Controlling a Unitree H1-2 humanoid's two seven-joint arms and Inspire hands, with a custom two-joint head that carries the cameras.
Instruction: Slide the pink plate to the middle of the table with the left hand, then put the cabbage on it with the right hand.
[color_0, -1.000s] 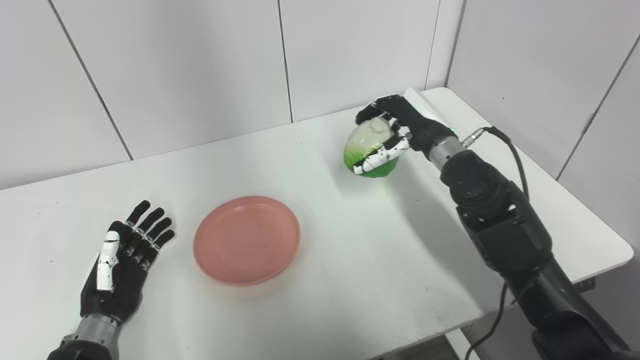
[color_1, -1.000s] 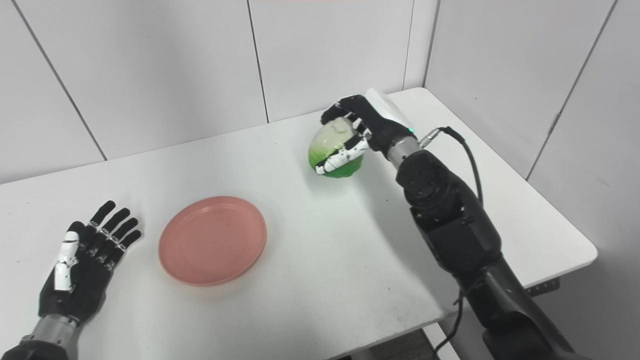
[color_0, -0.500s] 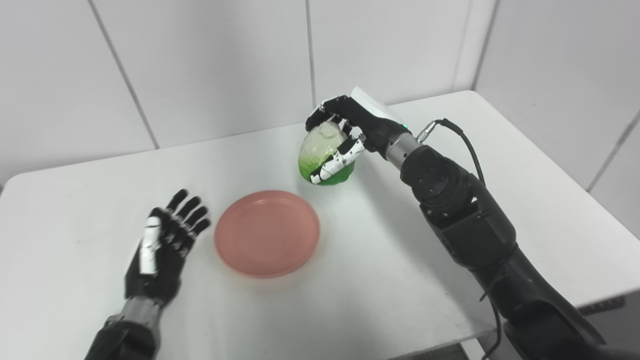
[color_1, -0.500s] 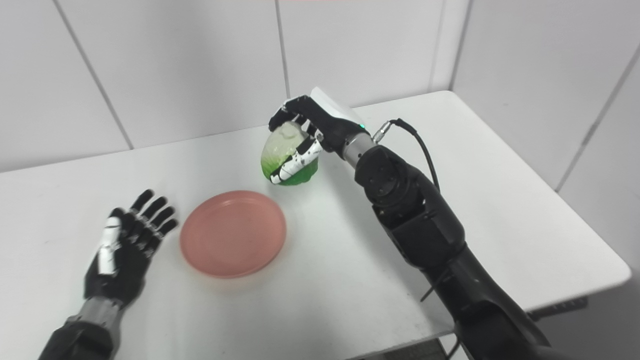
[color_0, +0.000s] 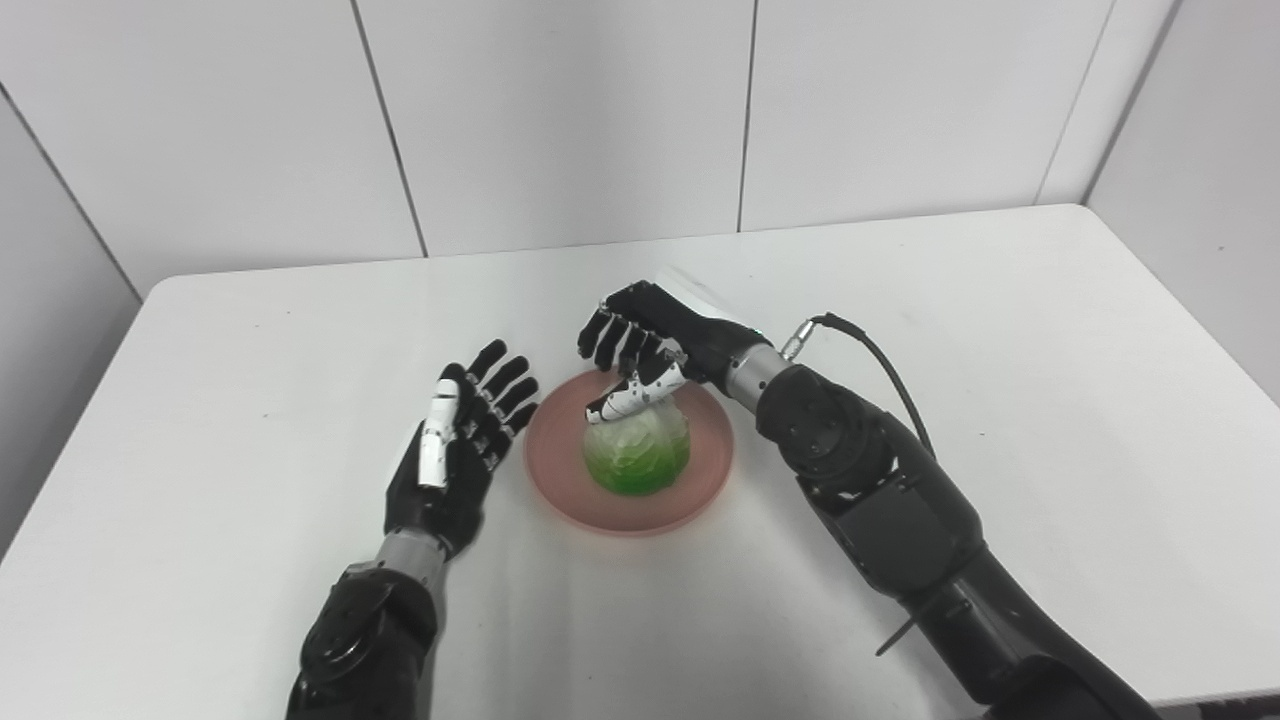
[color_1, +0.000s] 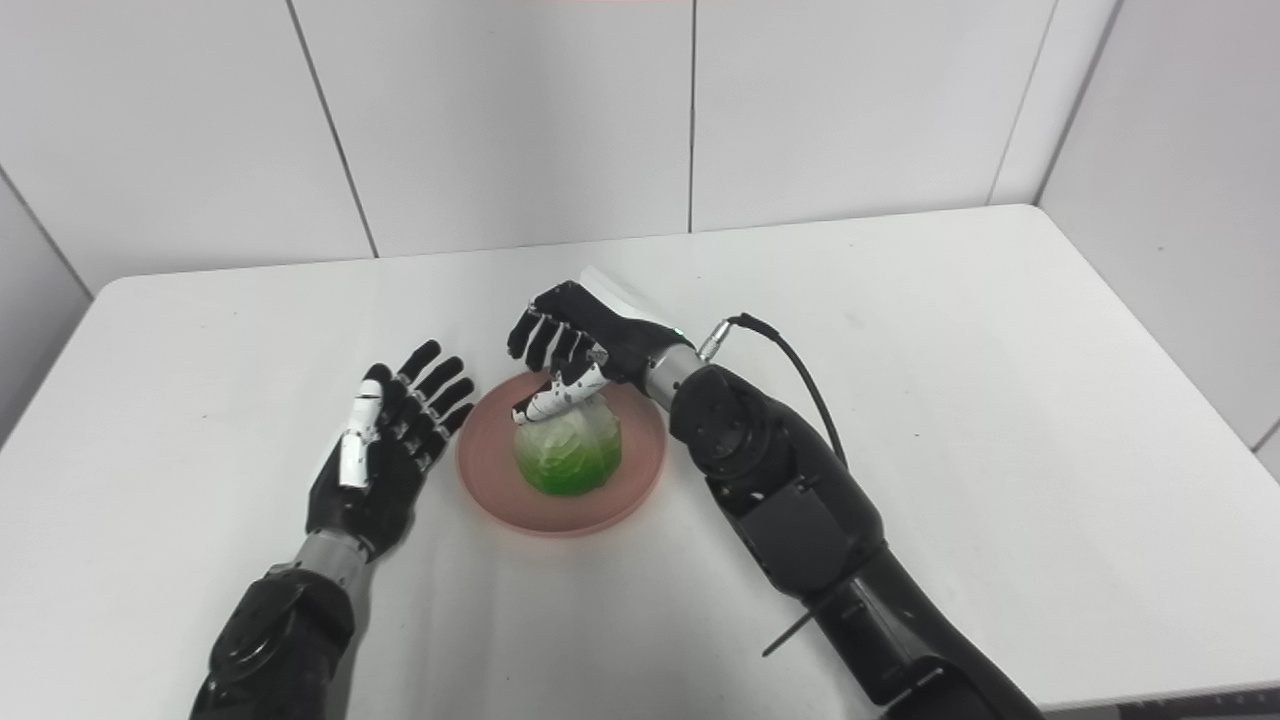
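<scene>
— Where was the cabbage (color_0: 637, 457)?

— It sat on the plate (color_0: 562, 476), near the plate's middle, pale top up and green base down. A pink rim showed all round it.

— And the right hand (color_0: 643, 345)?

— It hung just over the cabbage's far side with its fingers spread and curled downward, gripping nothing. I could not tell whether the thumb touched the top of the cabbage.

— The left hand (color_0: 453, 462)?

— It was turned on its edge just left of the plate, fingers straight and apart, holding nothing. The fingertips came close to the rim; contact was unclear.

— Any room around?

— Plenty. The plate stood about mid-table (color_0: 1000, 330), well away from every edge, with bare white top to the right, behind and in front.
</scene>
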